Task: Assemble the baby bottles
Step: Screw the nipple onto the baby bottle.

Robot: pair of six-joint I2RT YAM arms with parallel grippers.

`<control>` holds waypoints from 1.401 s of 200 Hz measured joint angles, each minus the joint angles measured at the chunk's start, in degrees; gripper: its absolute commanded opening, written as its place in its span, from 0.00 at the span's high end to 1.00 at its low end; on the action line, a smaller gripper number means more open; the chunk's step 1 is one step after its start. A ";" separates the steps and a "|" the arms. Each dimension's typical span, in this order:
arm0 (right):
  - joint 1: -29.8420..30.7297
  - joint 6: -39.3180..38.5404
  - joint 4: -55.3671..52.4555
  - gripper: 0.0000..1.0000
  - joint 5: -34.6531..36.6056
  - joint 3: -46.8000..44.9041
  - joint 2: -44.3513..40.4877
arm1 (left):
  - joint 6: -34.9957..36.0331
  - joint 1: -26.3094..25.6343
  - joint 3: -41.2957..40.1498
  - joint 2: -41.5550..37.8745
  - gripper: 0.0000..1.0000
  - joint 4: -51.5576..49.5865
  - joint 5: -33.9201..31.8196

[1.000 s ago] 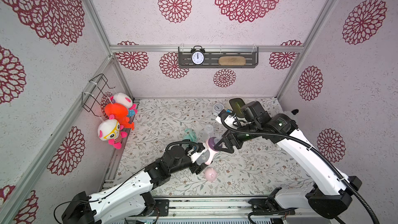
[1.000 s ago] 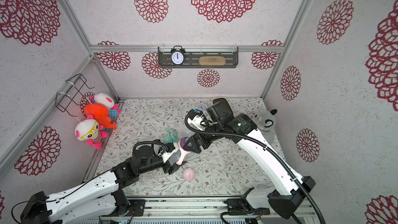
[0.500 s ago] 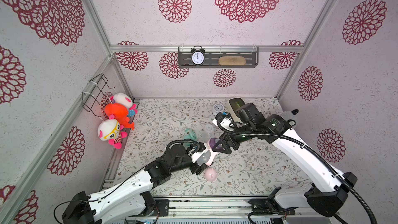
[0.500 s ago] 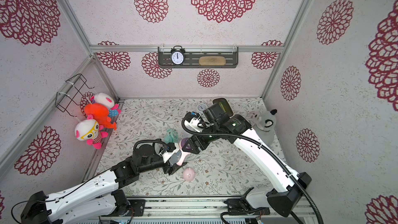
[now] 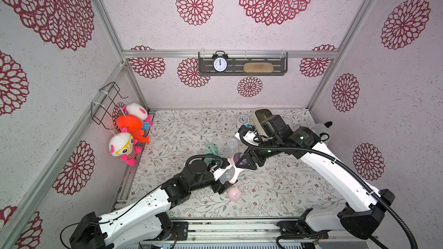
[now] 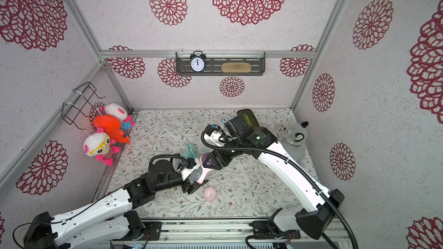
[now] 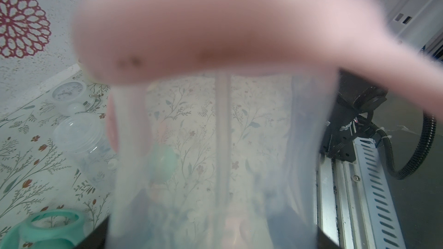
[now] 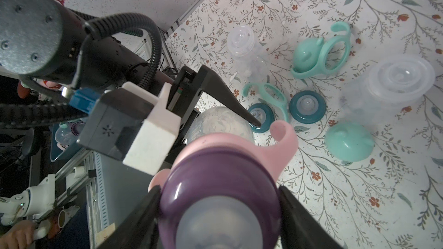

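Bottle [image 5: 227, 176], clear with a pink handle ring, is clamped between the left gripper's [image 6: 193, 177] jaws. The right gripper's [image 8: 219, 188] tips press both sides of its purple collar [image 6: 208, 160]. Only the right wrist view shows what lies beyond those jaws: teal collars [image 8: 307, 106] and mint caps [image 8: 350, 141] on the mat [image 8: 359, 200]. The left wrist view is nearly all blurred bottle.

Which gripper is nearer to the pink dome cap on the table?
Left. The left gripper, holding the pink bottle, has a finger beside the pink dome cap; the right gripper is farther away, around the bottle's purple collar.
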 measured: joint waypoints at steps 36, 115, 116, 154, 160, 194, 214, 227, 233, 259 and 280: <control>0.33 2.25 1.27 0.71 1.27 -0.70 0.68 | -0.09 -0.22 0.07 1.05 1.00 -0.07 -3.65; 0.35 34.49 8.48 1.00 7.58 -6.36 0.52 | 2.75 -8.09 -3.67 6.54 1.00 10.10 -26.80; 0.35 34.84 8.48 1.00 7.65 -6.36 0.52 | 2.78 -8.15 -3.67 6.62 1.00 10.16 -26.99; 0.20 49.24 7.21 1.00 10.40 -5.60 0.90 | 4.85 -11.43 -3.45 10.21 1.00 14.21 -36.30; 0.20 50.86 6.56 0.92 10.88 -5.07 1.20 | 5.07 -11.85 -3.23 10.78 1.00 14.47 -37.48; -0.04 55.65 5.55 0.51 12.94 -4.31 1.68 | 5.51 -13.20 -1.73 13.86 1.00 15.43 -42.07; 0.00 55.06 5.55 0.20 13.66 -4.28 1.49 | 5.75 -13.35 -1.73 14.08 1.00 15.96 -42.91; 0.04 52.76 5.46 0.09 14.38 -4.04 0.90 | 6.19 -13.33 -1.73 13.57 1.00 15.93 -42.49; 0.04 51.06 5.51 0.07 14.75 -3.85 0.52 | 6.25 -13.27 -1.73 13.05 1.00 15.63 -41.62; -0.02 42.91 6.01 0.01 15.63 -2.40 -2.21 | 5.51 -10.12 -1.73 8.37 1.00 12.70 -33.03; -0.02 34.21 6.10 0.02 14.56 0.04 -4.42 | 4.17 -4.92 -1.73 3.74 1.00 9.62 -23.91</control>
